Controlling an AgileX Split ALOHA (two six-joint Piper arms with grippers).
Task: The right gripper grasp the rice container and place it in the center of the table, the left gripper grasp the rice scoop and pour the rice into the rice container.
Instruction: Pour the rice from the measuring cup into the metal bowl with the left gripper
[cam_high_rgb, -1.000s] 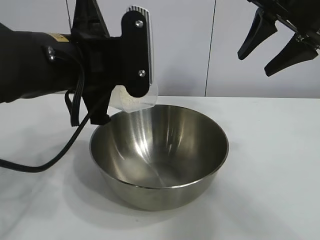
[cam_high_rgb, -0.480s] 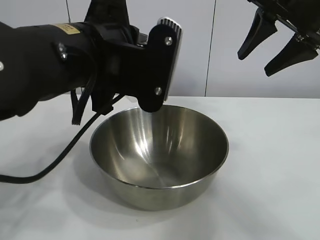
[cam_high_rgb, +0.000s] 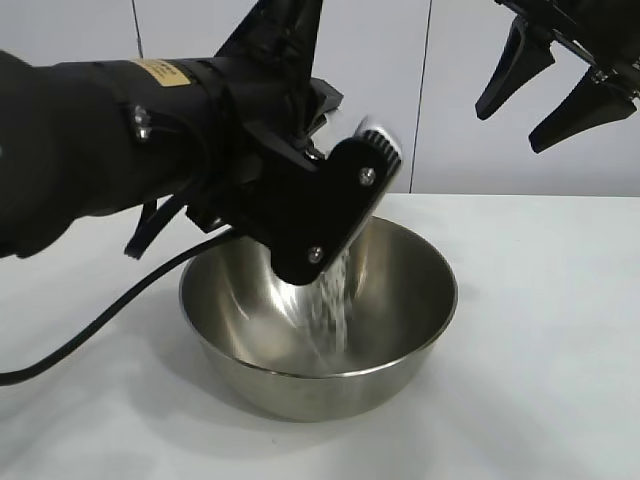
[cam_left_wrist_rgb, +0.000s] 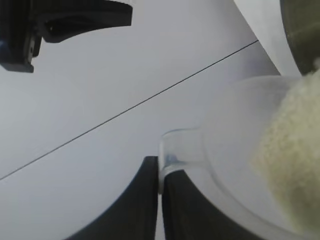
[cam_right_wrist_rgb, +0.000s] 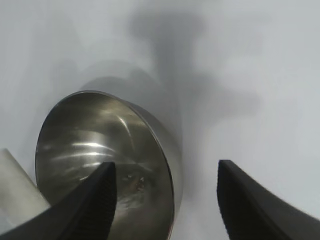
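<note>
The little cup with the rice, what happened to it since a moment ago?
The left pincer, shut on the rice scoop, rolled over and tipped it, so the rice now streams into the rice container. Before, the grains sat in the scoop above the rim. The container stayed put, and the right pincer stayed open, up high.

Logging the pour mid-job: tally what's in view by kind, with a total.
Pincers: 2, left pincer shut on the rice scoop, right pincer open, raised clear
Steel rice container: 1
Rice scoop: 1
Rice stream falling into the container: 1
Table: 1
Total: 6
</note>
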